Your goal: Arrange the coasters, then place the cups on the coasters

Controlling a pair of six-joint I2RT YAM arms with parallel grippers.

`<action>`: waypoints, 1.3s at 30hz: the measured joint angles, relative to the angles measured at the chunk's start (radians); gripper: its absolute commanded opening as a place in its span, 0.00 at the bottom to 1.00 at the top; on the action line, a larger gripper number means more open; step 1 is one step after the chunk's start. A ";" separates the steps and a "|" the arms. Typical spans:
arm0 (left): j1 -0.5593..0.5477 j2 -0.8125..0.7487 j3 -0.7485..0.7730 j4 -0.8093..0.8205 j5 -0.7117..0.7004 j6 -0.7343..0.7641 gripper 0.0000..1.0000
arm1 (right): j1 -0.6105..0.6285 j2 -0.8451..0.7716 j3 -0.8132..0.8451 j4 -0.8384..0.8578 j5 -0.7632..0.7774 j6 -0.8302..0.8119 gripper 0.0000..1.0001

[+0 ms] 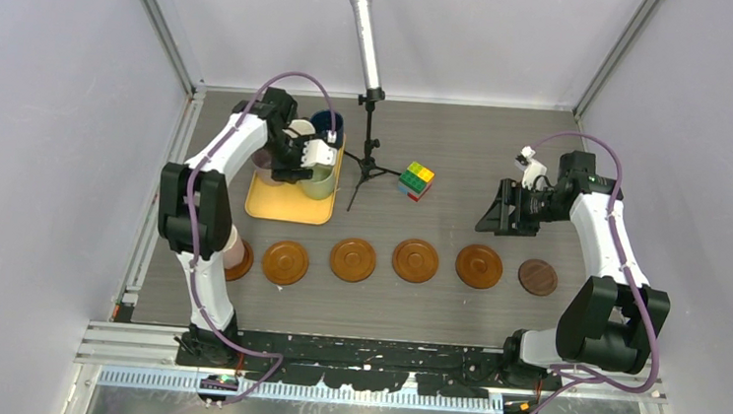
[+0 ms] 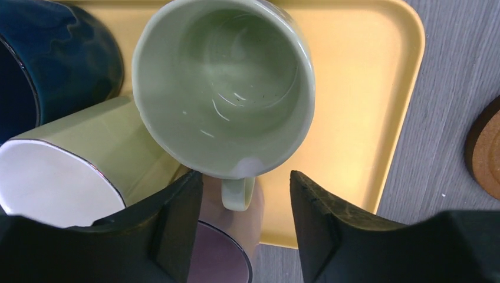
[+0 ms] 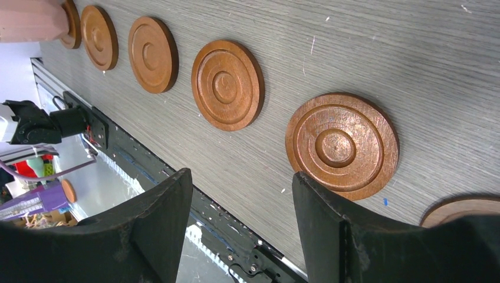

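Nearest me, the coasters (image 1: 352, 259) lie in one evenly spaced row, room for a mug on each; the pink cup (image 3: 29, 20) stands on the leftmost and five are bare. Further back my right gripper (image 3: 240, 183) hangs with fingers apart, holding nothing, behind the row. Beyond, over the tray (image 2: 365, 88), my left gripper (image 2: 246, 183) has fingers apart either side of the handle (image 2: 239, 197) of the pale green mug (image 2: 224, 82), not pinching. The cream-yellow mug (image 2: 106, 141) leans against it and the mauve mug (image 2: 218, 259) sits below, so I'd lift straight up, clear of the microphone stand (image 1: 366, 158)
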 measured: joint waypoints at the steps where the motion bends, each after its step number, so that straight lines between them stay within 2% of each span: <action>1: -0.003 0.000 -0.006 0.005 -0.005 -0.004 0.52 | -0.002 0.000 0.000 0.000 -0.001 0.000 0.68; 8: -0.001 -0.001 -0.050 0.026 -0.021 -0.035 0.41 | -0.003 0.000 0.000 0.000 -0.005 0.000 0.68; 20: -0.002 -0.011 -0.089 0.080 -0.028 -0.197 0.39 | -0.004 0.000 0.000 0.000 -0.007 -0.001 0.67; 23: -0.002 -0.011 -0.093 0.098 -0.031 -0.231 0.32 | -0.004 0.000 0.000 0.000 -0.007 -0.001 0.67; 33: -0.002 -0.040 -0.146 0.151 -0.044 -0.306 0.00 | -0.004 0.000 0.000 0.000 -0.007 -0.001 0.67; 39: -0.003 -0.090 -0.208 0.181 -0.057 -0.374 0.00 | -0.004 0.000 -0.001 0.000 -0.007 -0.001 0.67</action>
